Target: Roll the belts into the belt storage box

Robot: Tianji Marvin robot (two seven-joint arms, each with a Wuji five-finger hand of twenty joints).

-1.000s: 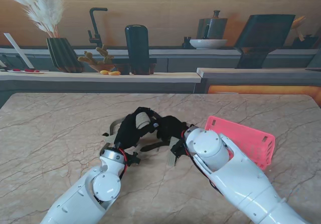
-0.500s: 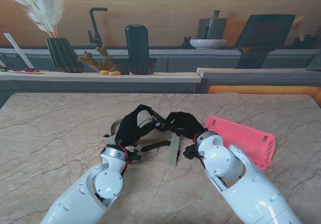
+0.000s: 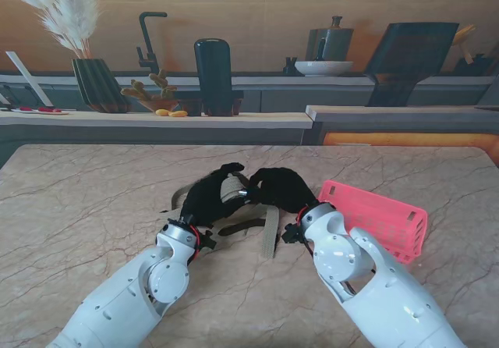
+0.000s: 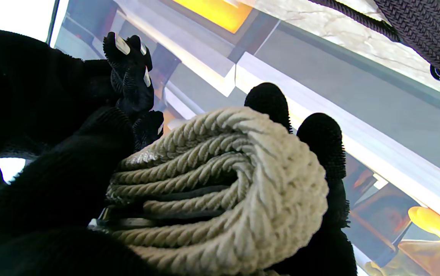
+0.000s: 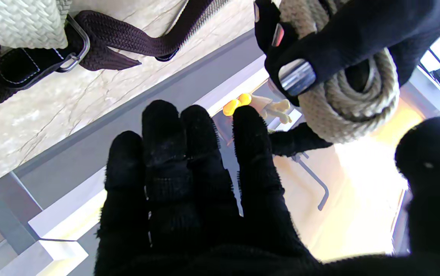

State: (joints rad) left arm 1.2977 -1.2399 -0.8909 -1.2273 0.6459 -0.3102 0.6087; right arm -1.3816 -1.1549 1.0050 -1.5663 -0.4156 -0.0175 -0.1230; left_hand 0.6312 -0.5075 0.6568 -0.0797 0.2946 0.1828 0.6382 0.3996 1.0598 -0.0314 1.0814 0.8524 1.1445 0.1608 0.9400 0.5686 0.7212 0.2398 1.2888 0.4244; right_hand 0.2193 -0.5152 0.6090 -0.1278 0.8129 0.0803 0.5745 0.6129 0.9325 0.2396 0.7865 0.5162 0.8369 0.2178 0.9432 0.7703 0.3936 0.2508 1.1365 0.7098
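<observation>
My left hand (image 3: 209,198) is shut on a coiled beige braided belt (image 4: 223,184), held up off the marble table (image 3: 86,207). Only a sliver of the coil (image 3: 234,191) shows in the stand view. The belt's loose tail (image 3: 270,236) hangs down to the table between my arms. My right hand (image 3: 282,188) is open, its fingers (image 5: 189,168) spread right beside the coil (image 5: 354,96), holding nothing. A dark brown woven belt (image 3: 238,227) lies on the table under both hands; its buckle (image 5: 75,46) shows in the right wrist view. The pink storage basket (image 3: 383,218) stands to the right.
A counter edge (image 3: 156,118) runs behind the table, with a vase, a dark jar and kitchenware on it. A beige woven strap (image 5: 20,19) lies by the dark belt's buckle.
My right hand has risen and moved a little to the right, still by the coil. My left hand has turned, so less of the coil shows.
</observation>
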